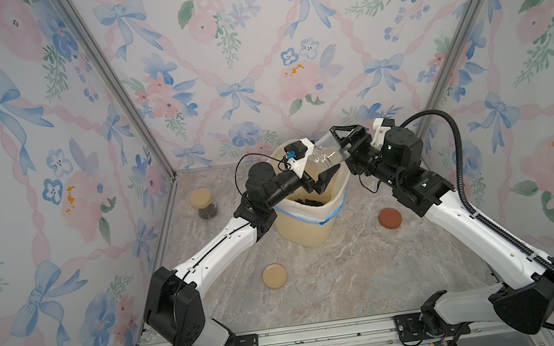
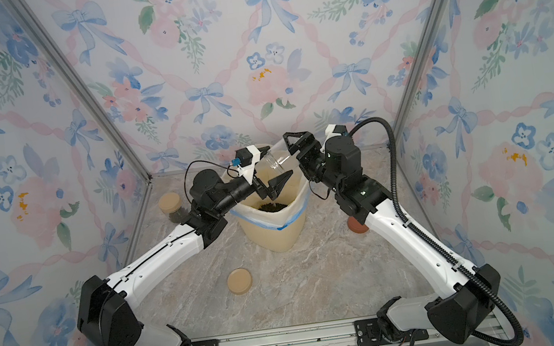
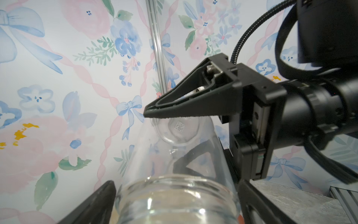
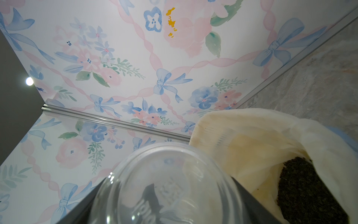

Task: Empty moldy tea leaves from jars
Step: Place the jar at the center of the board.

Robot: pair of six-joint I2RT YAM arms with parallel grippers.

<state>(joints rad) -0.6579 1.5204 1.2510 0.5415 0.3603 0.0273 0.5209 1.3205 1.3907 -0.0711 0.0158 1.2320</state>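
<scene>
What the coming move turns on is how the empty glass jar [image 1: 322,158] lies between the two claws. Its long axis runs from one claw to the other and is tilted, with the base high on the right arm's side and the open mouth low on the left arm's side, above the cream bin [image 1: 308,228]. The right claw [image 1: 337,146] is clamped on the jar near its base, with one finger on each side of the glass. The left claw [image 1: 320,180] has its jaws wide apart and holds nothing. In the left wrist view its two fingers stand on either side of the jar's mouth end, very near the glass, but I cannot tell whether they touch it. So the jar lies directly in front of the left claw, between its fingers. No leaves are seen inside it; the moldy tea leaves [image 1: 310,201] make a dark heap inside the bin. A capped jar [image 1: 204,207] with dark leaves inside stands on the bench [image 1: 355,280], well apart from the bin on the left arm's side, so I judge the left arm to be nearer to it.
</scene>
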